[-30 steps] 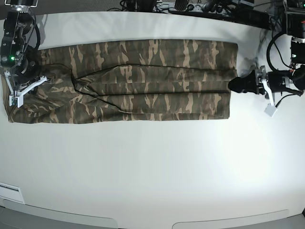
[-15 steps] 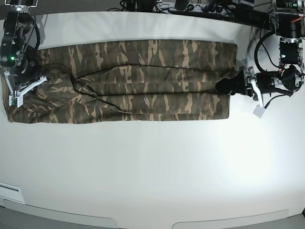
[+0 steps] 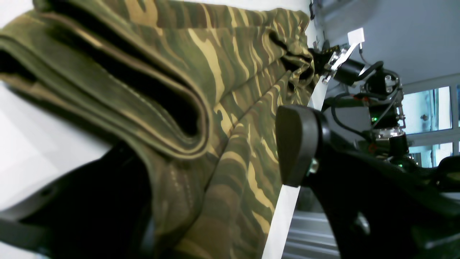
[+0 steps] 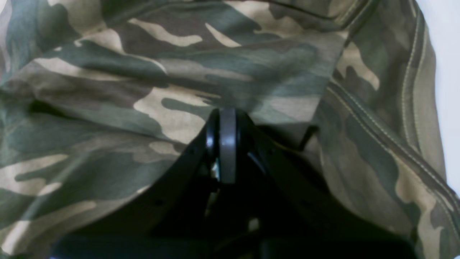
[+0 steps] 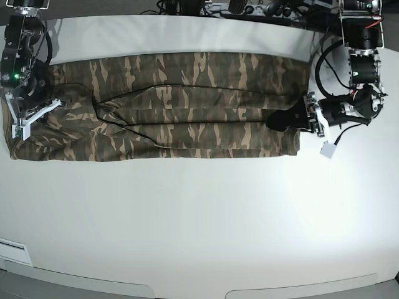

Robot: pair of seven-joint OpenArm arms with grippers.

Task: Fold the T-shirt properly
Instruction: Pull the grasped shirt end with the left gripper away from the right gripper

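T-shirt point(image 5: 181, 106): soft camouflage cloth, folded into a long band, laid flat across the smooth white table point(image 5: 199, 218).
Hem end: thick layered folds are straddled by the left gripper point(image 5: 283, 119), its fingers spread wide.
Collar end: the right gripper point(image 4: 221, 118) is pinched shut on the cloth.

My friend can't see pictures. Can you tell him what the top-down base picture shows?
A camouflage T-shirt, folded into a long strip, lies across a white table. The left gripper reaches over its right end, and the right gripper rests on its left end.
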